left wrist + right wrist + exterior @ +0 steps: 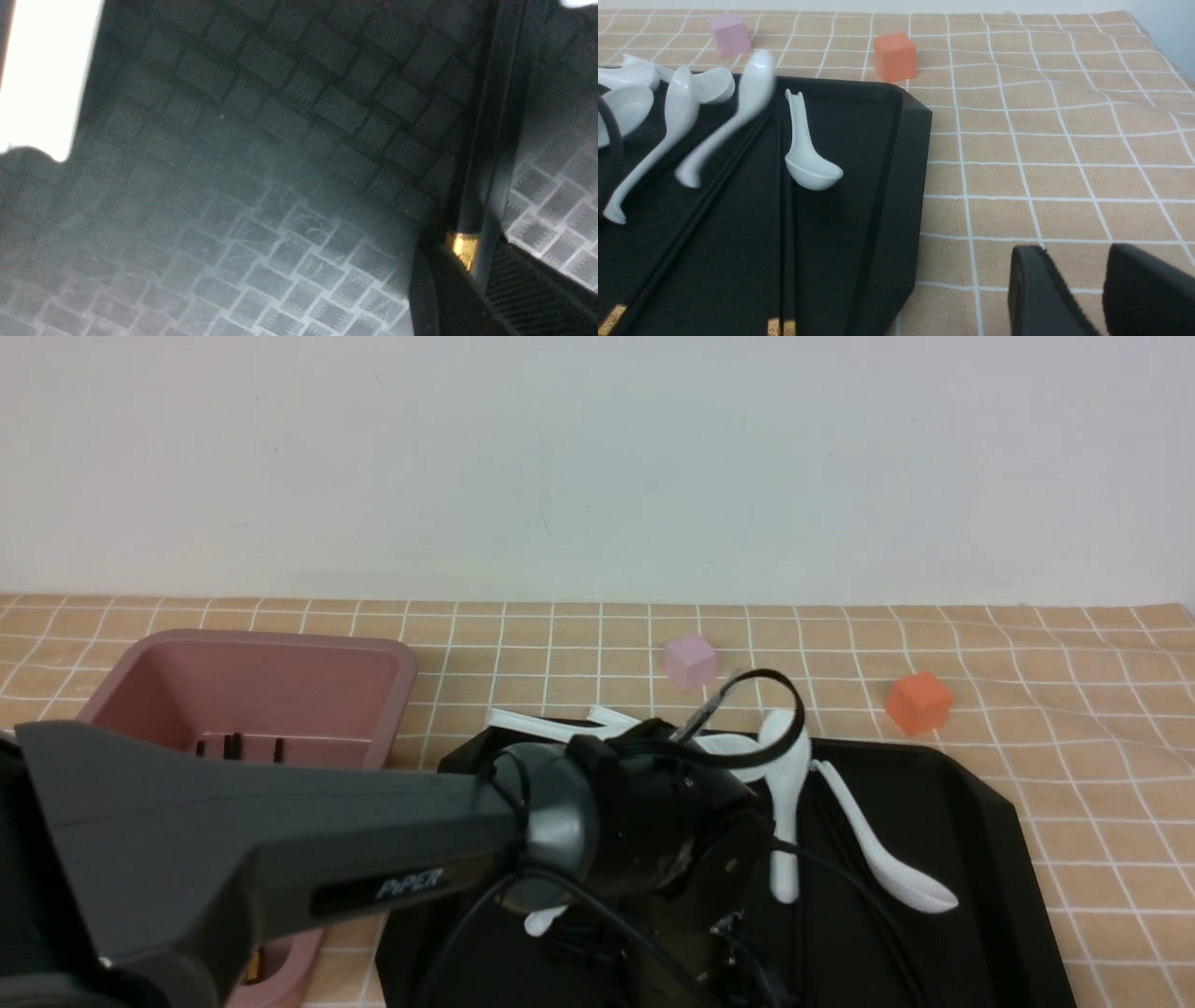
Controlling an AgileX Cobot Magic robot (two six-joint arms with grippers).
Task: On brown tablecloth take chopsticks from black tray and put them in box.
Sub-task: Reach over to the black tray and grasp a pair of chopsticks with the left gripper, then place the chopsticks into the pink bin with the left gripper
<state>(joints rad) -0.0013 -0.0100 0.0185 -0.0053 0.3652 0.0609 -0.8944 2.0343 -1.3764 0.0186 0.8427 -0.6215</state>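
Observation:
My left arm [644, 821] reaches over the black tray [943, 803], and its wrist hides the gripper in the front view. In the left wrist view my left gripper [469, 268] sits low over the tray floor [261, 196], shut on a black chopstick [490, 121] at its gold band [462, 247]. More chopsticks [782, 224] lie in the tray [887, 196] in the right wrist view. My right gripper [1078, 266] is open and empty over the brown tablecloth [1041, 140], beside the tray. The pink box [252, 681] stands at left with dark sticks [233, 745] inside.
Several white spoons [782, 803] lie in the tray among the chopsticks, and they also show in the right wrist view [808, 154]. A small pink cube [691, 661] and an orange cube [920, 702] stand on the cloth behind the tray. A wall is at the back.

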